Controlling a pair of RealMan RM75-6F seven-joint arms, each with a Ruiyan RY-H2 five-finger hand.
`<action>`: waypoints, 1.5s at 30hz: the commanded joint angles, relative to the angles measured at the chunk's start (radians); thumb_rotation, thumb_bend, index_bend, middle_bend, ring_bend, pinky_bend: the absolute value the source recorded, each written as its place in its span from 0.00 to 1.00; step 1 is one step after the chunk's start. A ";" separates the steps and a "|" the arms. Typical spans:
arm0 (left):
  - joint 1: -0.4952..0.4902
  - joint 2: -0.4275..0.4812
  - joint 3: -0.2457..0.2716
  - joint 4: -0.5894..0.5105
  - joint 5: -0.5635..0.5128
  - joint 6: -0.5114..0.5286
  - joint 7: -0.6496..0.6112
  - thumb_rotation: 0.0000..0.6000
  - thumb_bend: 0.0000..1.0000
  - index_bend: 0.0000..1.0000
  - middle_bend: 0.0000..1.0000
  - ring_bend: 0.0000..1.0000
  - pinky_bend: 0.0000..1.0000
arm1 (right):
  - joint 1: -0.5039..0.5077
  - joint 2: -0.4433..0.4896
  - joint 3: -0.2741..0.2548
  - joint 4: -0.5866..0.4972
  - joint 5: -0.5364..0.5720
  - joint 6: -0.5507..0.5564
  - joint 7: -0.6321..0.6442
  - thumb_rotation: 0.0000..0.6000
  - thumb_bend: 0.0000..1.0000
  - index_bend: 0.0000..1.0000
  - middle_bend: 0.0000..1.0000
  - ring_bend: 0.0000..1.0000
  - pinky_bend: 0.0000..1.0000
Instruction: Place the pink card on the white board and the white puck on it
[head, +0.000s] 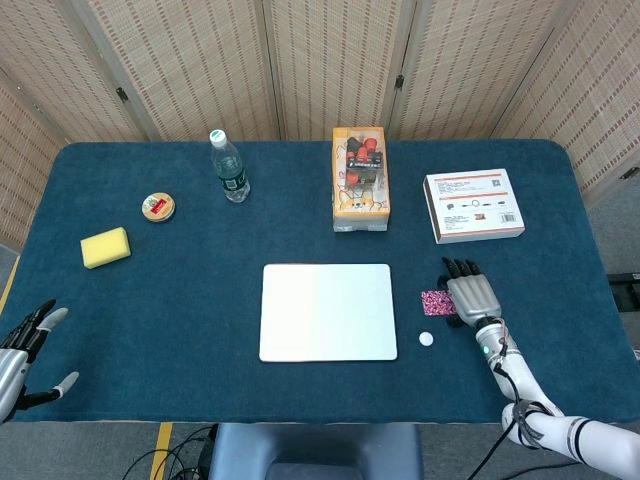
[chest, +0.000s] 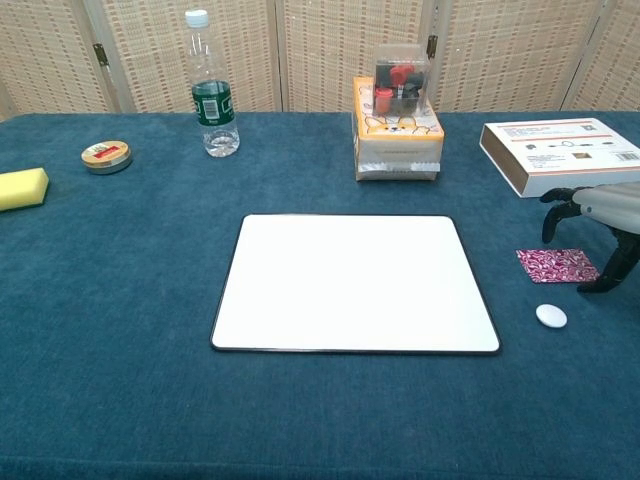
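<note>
Right hand poised over the card, nothing picked up yet

The right hand (chest: 600, 215) hovers, fingers spread and empty, over the small pink patterned card (chest: 556, 265) lying flat on the blue bench (head: 180, 300) beside the white rectangular board (chest: 350, 283); the small white round puck (chest: 551, 316) sits just nearer. Judging by its thinness, pinch the card's edge.

Bright, even overhead light here, both views sharp, faint soft shadows only, and a mild sheen across the white board (chest: 355, 283).

The right hand (chest: 605, 215) is cut off by the chest view's edge.
</note>
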 joint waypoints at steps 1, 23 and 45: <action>0.000 0.000 0.000 -0.001 -0.002 -0.002 0.003 1.00 0.29 0.02 0.01 0.09 0.22 | 0.003 0.001 0.001 0.004 -0.001 -0.005 0.007 1.00 0.09 0.35 0.04 0.00 0.00; 0.005 -0.007 0.000 0.005 -0.001 0.004 0.015 1.00 0.29 0.00 0.01 0.09 0.22 | 0.057 0.005 -0.007 0.019 0.036 -0.067 -0.001 1.00 0.12 0.46 0.08 0.00 0.00; 0.000 -0.017 -0.004 -0.014 -0.012 -0.011 0.061 1.00 0.29 0.00 0.01 0.09 0.22 | 0.084 0.176 0.048 -0.206 0.030 -0.030 0.050 1.00 0.12 0.51 0.10 0.00 0.00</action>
